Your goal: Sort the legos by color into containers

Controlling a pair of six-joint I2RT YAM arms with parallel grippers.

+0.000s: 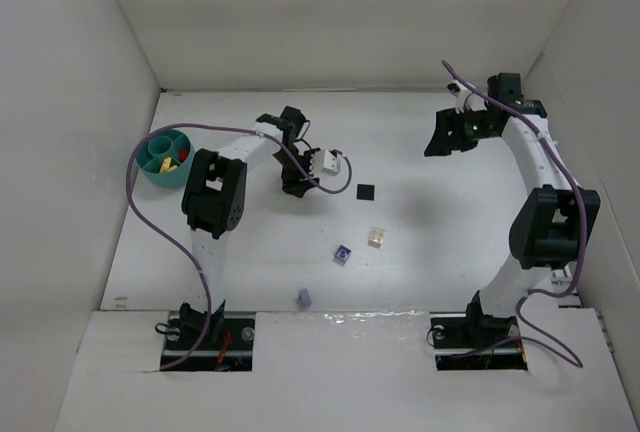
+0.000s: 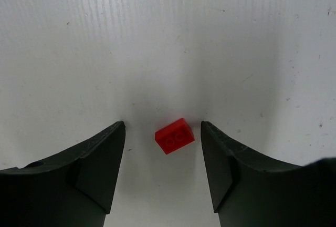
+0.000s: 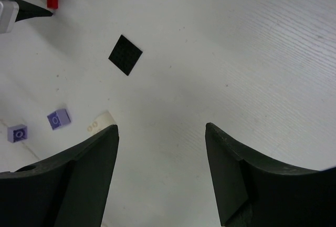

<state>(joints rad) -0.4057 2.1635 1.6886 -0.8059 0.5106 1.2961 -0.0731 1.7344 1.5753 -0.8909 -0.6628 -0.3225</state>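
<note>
A red brick (image 2: 175, 135) lies on the white table between the open fingers of my left gripper (image 2: 163, 125), which hangs just above it without touching. In the top view the left gripper (image 1: 297, 186) hides that brick. The teal bowl (image 1: 150, 177) stands at the far left and holds yellow (image 1: 170, 164) and red (image 1: 183, 155) pieces. A flat black square (image 1: 366, 192), a cream brick (image 1: 376, 237) and two purple bricks (image 1: 343, 254) (image 1: 304, 297) lie loose mid-table. My right gripper (image 1: 441, 142) is open and empty above bare table (image 3: 161, 126).
White walls enclose the table on three sides. The right wrist view shows the black square (image 3: 125, 54), the cream brick (image 3: 100, 123), two purple bricks (image 3: 58, 119) and the red brick (image 3: 52, 0). A purple cable (image 1: 140, 212) hangs by the left arm.
</note>
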